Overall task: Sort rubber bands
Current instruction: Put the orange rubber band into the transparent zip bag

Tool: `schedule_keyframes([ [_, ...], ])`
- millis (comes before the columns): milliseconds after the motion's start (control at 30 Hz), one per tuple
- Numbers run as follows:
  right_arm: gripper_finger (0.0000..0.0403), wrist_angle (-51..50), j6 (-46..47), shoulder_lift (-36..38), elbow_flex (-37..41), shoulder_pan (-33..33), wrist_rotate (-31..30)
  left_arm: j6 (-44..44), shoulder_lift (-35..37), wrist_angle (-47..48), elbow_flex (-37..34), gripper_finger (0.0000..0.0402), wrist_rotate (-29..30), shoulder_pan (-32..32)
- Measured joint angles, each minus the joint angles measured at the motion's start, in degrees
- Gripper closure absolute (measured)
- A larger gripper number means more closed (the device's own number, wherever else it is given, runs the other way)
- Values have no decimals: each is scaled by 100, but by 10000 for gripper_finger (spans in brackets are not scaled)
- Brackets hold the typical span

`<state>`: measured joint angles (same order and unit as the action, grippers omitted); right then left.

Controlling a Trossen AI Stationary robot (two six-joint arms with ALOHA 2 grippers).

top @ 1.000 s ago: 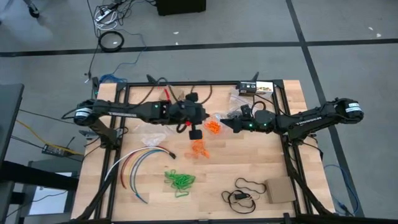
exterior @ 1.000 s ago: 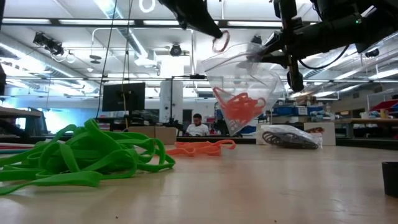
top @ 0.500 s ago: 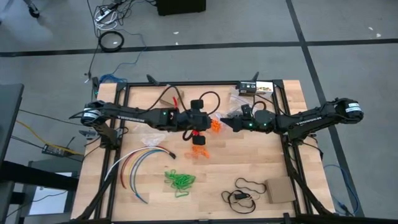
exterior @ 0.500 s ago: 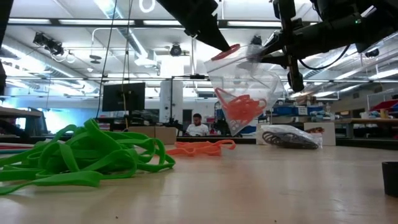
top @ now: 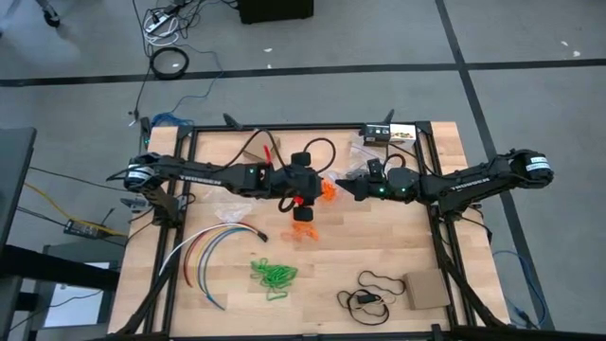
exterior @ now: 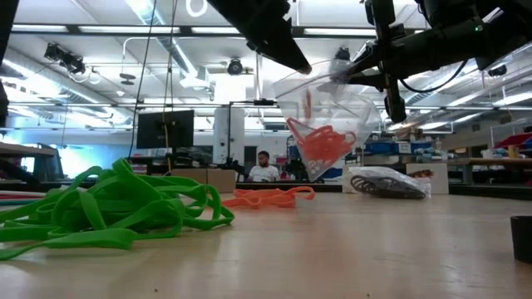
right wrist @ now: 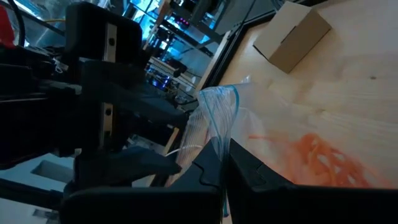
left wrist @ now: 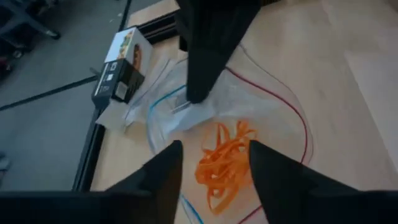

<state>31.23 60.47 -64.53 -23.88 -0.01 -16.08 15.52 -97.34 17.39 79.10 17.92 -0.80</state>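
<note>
Rubber bands (exterior: 108, 212) were seen nearest as a green heap on the table at seven o'clock, with loose orange ones (exterior: 268, 197) beyond. Farther off, at centre, more orange bands (left wrist: 222, 163) lay inside a clear bag (exterior: 328, 112), whose rim was pinched shut-fingered by the right gripper (top: 347, 187) at its three o'clock side. Over its mouth the left gripper (left wrist: 211, 171) was held with fingers parted, holding nothing.

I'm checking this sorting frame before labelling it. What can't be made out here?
- Dark rubber bands: none identifiable; the high view is too small.
- Bag contents: orange bands bunch together, uncountable in any view.
- Left gripper fingertips: cut off in its wrist view.
- Right gripper grip on the bag: blurred in the right wrist view.
</note>
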Motion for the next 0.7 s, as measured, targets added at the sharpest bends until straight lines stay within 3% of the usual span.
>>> schedule_keyframes([
  [167, 399, 0, -16, -2, 0, 0, 0, -297, 19, 361, 546, 179, 163, -24],
  [400, 399, -2, -56, -2, 0, 2, 78, -663, 33, 2870, 1460, 193, 194, -130],
  [567, 399, -2, -161, -1, -1, 2, 87, -1426, 90, 4227, 1278, 209, -110, -507],
  [700, 399, -5, -249, -2, -2, 2, 90, -1855, 81, 4124, 631, 218, -289, -981],
])
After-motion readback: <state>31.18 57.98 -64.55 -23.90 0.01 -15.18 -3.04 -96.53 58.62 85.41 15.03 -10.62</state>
